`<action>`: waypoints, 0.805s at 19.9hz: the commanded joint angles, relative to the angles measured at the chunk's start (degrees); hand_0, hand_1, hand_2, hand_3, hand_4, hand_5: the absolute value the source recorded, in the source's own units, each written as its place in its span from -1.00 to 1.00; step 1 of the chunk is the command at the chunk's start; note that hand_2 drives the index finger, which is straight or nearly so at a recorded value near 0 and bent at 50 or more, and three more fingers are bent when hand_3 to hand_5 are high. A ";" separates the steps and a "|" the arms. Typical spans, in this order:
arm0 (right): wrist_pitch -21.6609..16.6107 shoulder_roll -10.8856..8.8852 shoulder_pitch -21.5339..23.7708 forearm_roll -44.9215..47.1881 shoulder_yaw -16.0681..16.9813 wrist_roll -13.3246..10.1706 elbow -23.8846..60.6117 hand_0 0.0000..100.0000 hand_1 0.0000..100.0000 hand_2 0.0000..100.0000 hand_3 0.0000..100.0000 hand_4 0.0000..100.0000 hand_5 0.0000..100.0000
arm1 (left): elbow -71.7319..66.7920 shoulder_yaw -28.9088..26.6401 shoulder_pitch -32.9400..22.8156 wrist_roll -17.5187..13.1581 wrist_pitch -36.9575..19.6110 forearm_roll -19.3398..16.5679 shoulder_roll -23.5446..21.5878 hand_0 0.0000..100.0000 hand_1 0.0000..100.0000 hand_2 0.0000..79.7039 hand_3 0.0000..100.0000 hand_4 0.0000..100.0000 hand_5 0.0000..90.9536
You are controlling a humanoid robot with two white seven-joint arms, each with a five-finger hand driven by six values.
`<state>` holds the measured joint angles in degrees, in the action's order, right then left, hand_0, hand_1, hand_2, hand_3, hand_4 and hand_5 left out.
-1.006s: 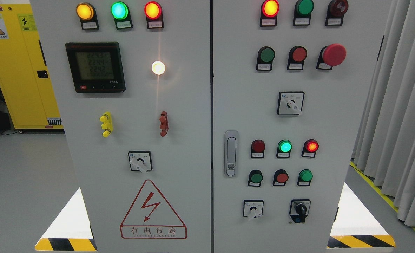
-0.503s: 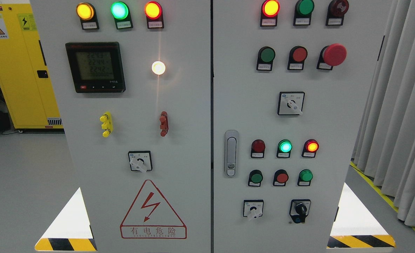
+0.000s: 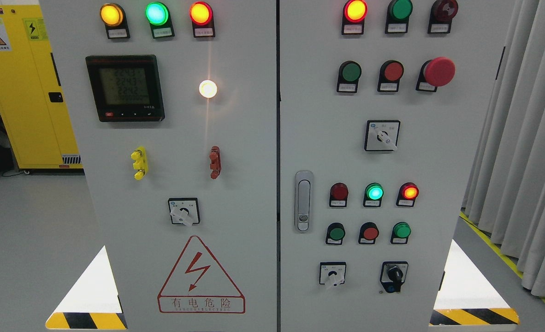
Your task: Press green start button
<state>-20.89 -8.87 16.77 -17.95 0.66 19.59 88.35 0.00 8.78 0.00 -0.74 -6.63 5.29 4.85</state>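
Observation:
A grey electrical cabinet [image 3: 235, 138] with two doors fills the head view. On the right door, a green push button [image 3: 351, 72] sits in the upper row, beside a red button [image 3: 393, 71] and a red mushroom stop button [image 3: 439, 71]. Lower down are two more green buttons [image 3: 336, 233] [image 3: 401, 230] with a red button [image 3: 370, 233] between them. A lit green lamp [image 3: 374, 192] glows above that row. Neither of my hands shows anywhere in the view.
The left door carries a digital meter [image 3: 125, 88], lit lamps, a rotary switch [image 3: 184, 212] and a red warning triangle [image 3: 201, 275]. A door handle [image 3: 303, 201] stands near the seam. A yellow cabinet [image 3: 28, 92] is at the left, grey curtains [image 3: 526, 138] at the right.

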 commanded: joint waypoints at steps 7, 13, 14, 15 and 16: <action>-0.55 -1.50 -12.45 -20.36 1.63 -0.60 26.44 -0.61 0.11 -1.00 0.06 0.09 -0.17 | 1.58 0.10 1.32 0.04 0.04 -0.02 1.22 -0.76 0.11 -1.00 -1.00 -1.00 -1.00; -1.87 -1.42 -19.93 -27.56 2.59 -0.60 26.53 -0.52 0.17 -1.00 0.40 0.40 0.17 | 1.58 0.10 1.41 0.04 0.04 -0.02 1.22 -0.76 0.11 -1.00 -1.00 -1.00 -1.00; -1.87 -1.42 -20.55 -28.36 2.59 -0.60 26.61 -0.50 0.19 -1.00 0.45 0.47 0.24 | 1.58 0.10 1.41 0.04 0.04 -0.02 1.22 -0.76 0.11 -1.00 -1.00 -1.00 -1.00; -1.96 -1.50 -21.34 -29.24 2.59 -0.60 26.88 -0.49 0.19 -1.00 0.46 0.48 0.25 | 1.58 0.10 1.32 0.04 0.04 -0.02 1.22 -0.76 0.11 -1.00 -1.00 -1.00 -1.00; -1.96 -1.50 -22.13 -30.29 2.59 -0.60 26.88 -0.48 0.21 -1.00 0.47 0.50 0.29 | 1.58 0.10 1.41 0.04 0.04 -0.02 1.22 -0.76 0.11 -1.00 -1.00 -1.00 -1.00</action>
<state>-22.70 -9.99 -0.03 -42.19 2.32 19.02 108.39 0.00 8.85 0.00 -0.75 -6.63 5.27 5.77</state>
